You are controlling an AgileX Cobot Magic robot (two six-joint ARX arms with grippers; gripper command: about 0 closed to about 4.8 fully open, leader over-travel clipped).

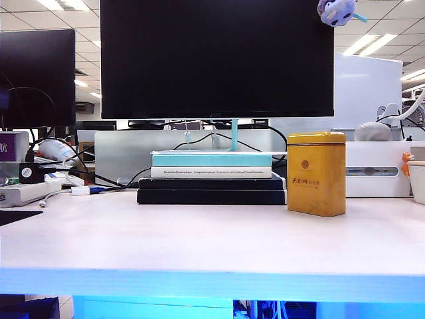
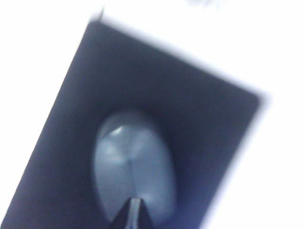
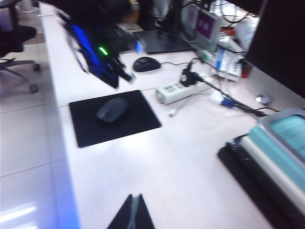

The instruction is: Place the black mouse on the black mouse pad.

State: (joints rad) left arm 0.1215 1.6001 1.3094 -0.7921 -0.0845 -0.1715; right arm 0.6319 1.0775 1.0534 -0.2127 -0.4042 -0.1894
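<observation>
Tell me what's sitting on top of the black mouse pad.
The black mouse lies on the black mouse pad, clear of the left gripper above. The pad surface beneath the mouse is covered.

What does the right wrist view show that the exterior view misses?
Only the right wrist view: the mouse lying on the pad, the left pincer above it and clear of it, jaws shut, a second mouse beyond, and the right pincer, shut and empty over bare table. Only the exterior view: the yellow tin. Both: the monitor, the book stack, the power strip and the table; the exterior view catches only a corner of the pad.
</observation>
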